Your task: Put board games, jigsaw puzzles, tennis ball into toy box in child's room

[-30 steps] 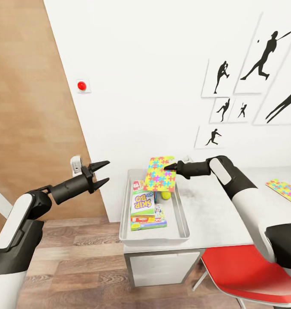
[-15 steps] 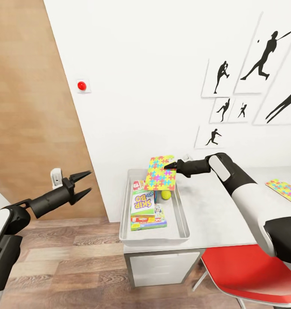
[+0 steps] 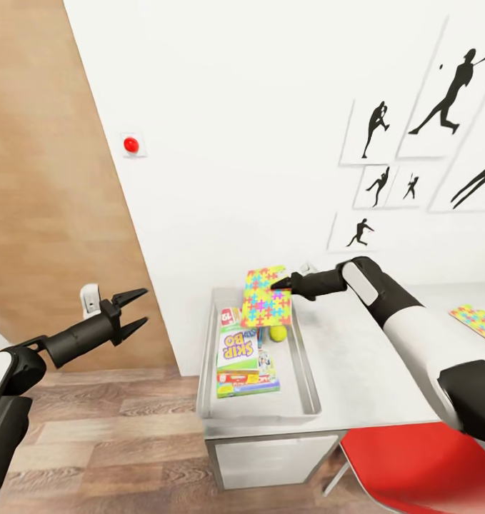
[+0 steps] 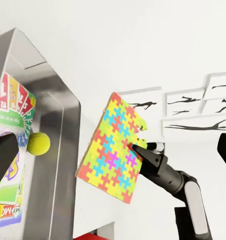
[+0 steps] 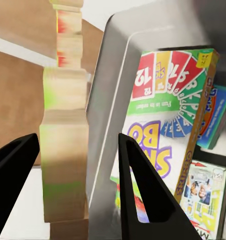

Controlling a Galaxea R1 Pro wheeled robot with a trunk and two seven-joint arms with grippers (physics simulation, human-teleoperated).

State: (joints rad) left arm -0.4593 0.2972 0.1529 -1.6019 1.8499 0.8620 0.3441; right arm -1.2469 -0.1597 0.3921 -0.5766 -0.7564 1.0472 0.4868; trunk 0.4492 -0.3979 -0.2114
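My right gripper (image 3: 276, 283) is shut on one jigsaw puzzle (image 3: 265, 296), holding it upright and tilted over the far end of the toy box (image 3: 308, 371) at the table's (image 3: 356, 357) left end. Inside the box lie the board games, a Skip-Bo box (image 3: 236, 348) on top and a Monopoly box (image 3: 251, 385) under it, with the tennis ball (image 3: 278, 333) beside them. In the right wrist view the puzzle's edge (image 5: 65, 150) stands between the fingers, above the Skip-Bo box (image 5: 163, 125). A second puzzle (image 3: 478, 319) lies flat at the table's right. My left gripper (image 3: 135, 310) hangs open over the floor, left of the box.
A red chair (image 3: 413, 464) is tucked under the table's front right. A wood panel (image 3: 49, 178) covers the wall at left, with a red button (image 3: 131, 145) beside it. Black silhouette prints (image 3: 385, 128) hang above the table. Wood-plank floor (image 3: 113, 428) lies open under my left arm.
My left arm has pulled back to the left, away from the toy box, still open. The right gripper keeps the puzzle over the box's far end. The camera has shifted slightly.
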